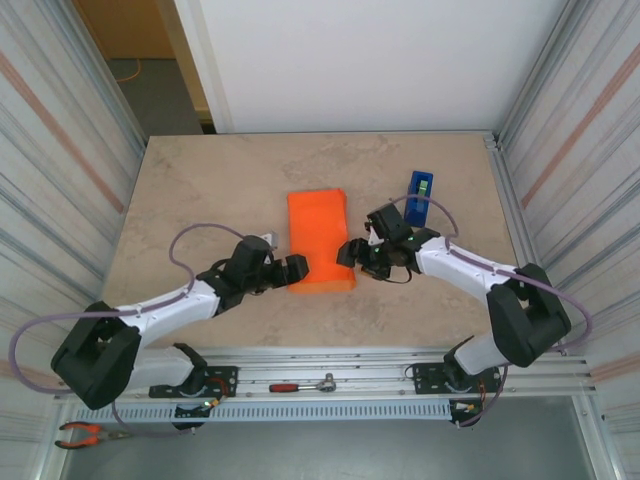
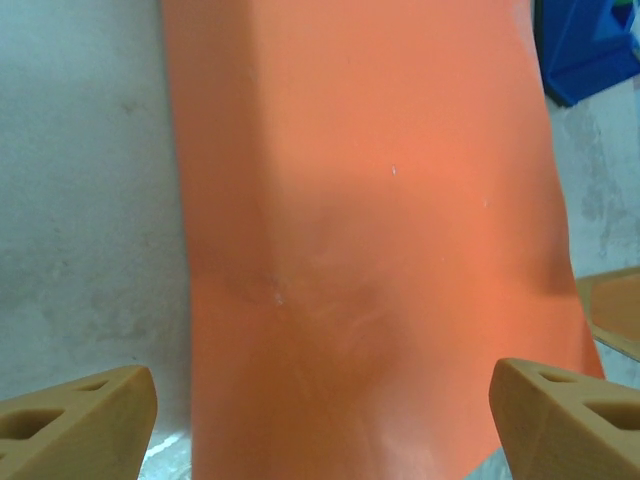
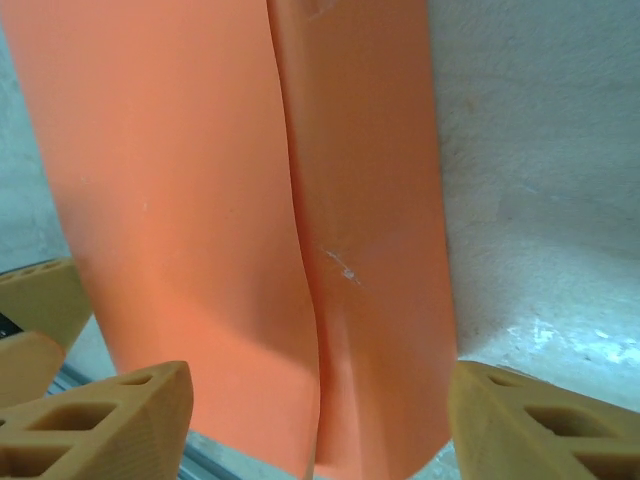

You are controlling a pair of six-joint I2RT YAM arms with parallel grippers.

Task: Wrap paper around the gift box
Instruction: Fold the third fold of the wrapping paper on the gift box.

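Note:
The orange paper [image 1: 318,235] lies folded into a long bundle at mid-table; the gift box is hidden beneath it. My left gripper [image 1: 297,270] is at the bundle's near left corner. In the left wrist view its fingers stand wide apart and open [image 2: 320,390], with the paper [image 2: 370,220] spread between them. My right gripper [image 1: 347,253] is at the near right corner. Its tan fingers straddle the bundle's near end [image 3: 320,390], still apart. An overlapping seam runs down the paper [image 3: 250,200].
A blue tape dispenser [image 1: 420,195] stands right of the bundle, behind my right arm, and shows at the corner [image 2: 590,50] of the left wrist view. Corrugated walls close both table sides. A ratchet [image 1: 300,385] and pliers [image 1: 85,433] lie below the near edge.

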